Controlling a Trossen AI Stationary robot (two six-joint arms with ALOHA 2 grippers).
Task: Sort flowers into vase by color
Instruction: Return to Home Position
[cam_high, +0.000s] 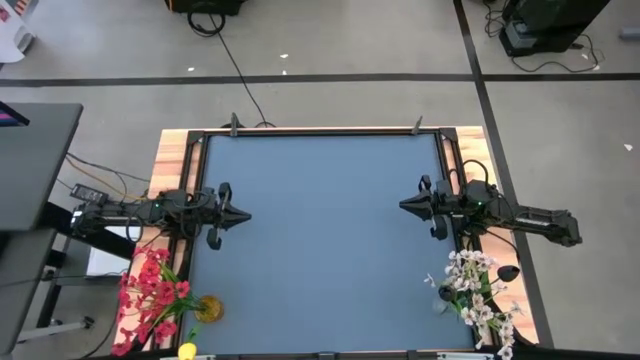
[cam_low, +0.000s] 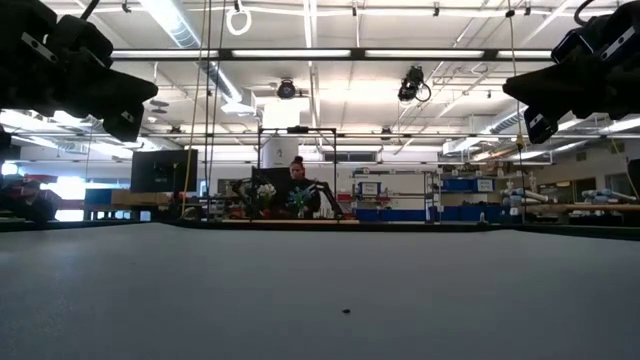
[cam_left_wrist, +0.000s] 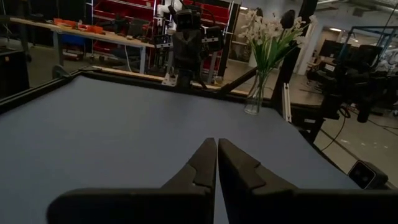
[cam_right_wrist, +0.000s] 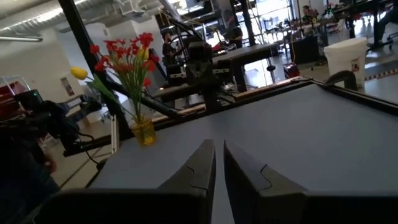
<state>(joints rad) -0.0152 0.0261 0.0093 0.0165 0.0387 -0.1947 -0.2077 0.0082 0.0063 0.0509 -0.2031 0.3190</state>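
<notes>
Red clustered blooms (cam_high: 150, 292) stand with their stalks in a small yellowish vase (cam_high: 207, 308) at the table's near left corner, seen also in the right wrist view as red blooms (cam_right_wrist: 124, 55) with a yellow tulip bud (cam_right_wrist: 79, 73) beside them. White blossom sprays (cam_high: 482, 292) stand in a clear vase (cam_left_wrist: 254, 99) at the near right corner. My left gripper (cam_high: 238, 215) hovers shut over the table's left side, and my right gripper (cam_high: 405, 205) hovers slightly open over the right side. Both point toward the table's middle, far from the flowers.
The blue table top (cam_high: 320, 230) lies between the two arms, framed by a dark rail and wooden edges (cam_high: 170, 160). In the low view both arms hang high above the surface (cam_low: 320, 290). A person (cam_low: 297, 185) sits far off in the room behind.
</notes>
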